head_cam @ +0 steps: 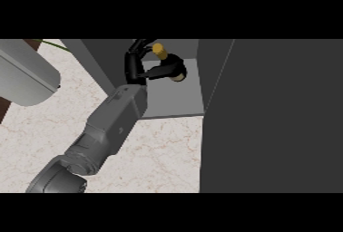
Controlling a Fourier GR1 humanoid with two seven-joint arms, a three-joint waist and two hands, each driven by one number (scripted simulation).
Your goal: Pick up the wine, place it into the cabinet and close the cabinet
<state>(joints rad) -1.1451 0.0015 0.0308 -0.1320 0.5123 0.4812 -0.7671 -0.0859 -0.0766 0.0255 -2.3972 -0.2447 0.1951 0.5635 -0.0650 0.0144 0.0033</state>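
Head view shows black fingers (137, 56) curled around the dark wine bottle (173, 68), clamped on it near its upper part just below the gold-capped top (159, 50). The thumb side wraps across the bottle's body, so much of the glass is hidden. The bottle sits inside the open cabinet (174, 102), above its light grey floor, toward the back right of the compartment. Its long axis runs at a tilt in this view: the gold cap points up and to the left, toward the cabinet's back, while the rounded base points down and to the right, toward the cabinet's right inner wall. Whether the base touches the cabinet floor cannot be told.

From the fingers outward, the left hand (134, 68) joins a grey forearm (110, 131) that stretches diagonally from the lower left of the view, over the pale marbled table (167, 154), and into the cabinet opening. The cabinet's dark door (281, 118) stands open at the right, filling that side of the view as a broad flat panel. At the upper left, a light grey rounded object (23, 77) lies over the table's edge.
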